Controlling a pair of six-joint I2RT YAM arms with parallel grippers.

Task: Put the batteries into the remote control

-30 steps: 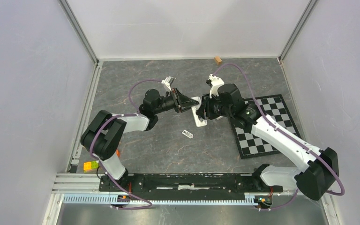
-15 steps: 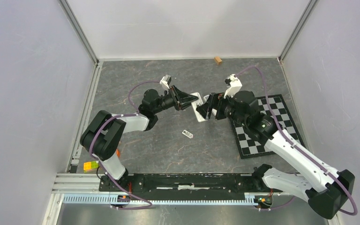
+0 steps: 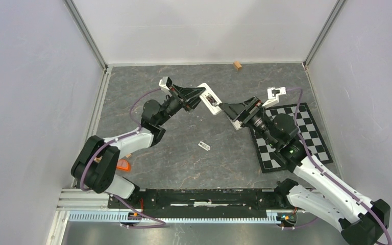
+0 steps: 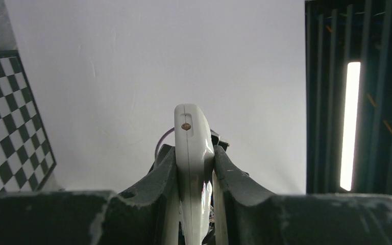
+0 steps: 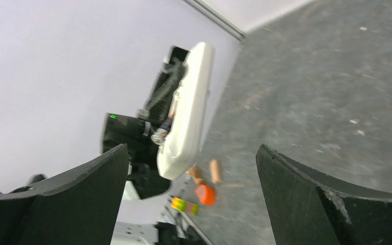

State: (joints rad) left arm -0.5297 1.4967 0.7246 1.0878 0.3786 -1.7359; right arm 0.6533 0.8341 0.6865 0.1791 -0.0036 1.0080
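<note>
- The left gripper (image 4: 194, 159) is clamped narrow on the remote control (image 4: 191, 130), with a finger (image 4: 153, 178) pressed against each broad side
- In the left wrist view the white body shows edge-on, its rounded end standing up past the fingertips
- From above, the remote control is held in the air over the far middle of the grey table (image 3: 184, 163), lying slanted, its free end pointing toward the right arm
- Its upward face carries dark and reddish marks, too small to make out
- The right gripper (image 5: 191, 148) is spread wide, nothing between its fingers (image 5: 71, 204); it faces the remote control's free end from close by, and whether a tip touches it cannot be told
- A small white piece with dark marks (image 3: 204, 146) lies on the table nearer the bases, apart from both grippers
- A checkerboard mat (image 3: 311, 133) lies beneath the right arm
- A small wooden block (image 3: 238, 65) sits by the far wall
- An orange item (image 3: 124, 164) lies near the left arm's base
</note>
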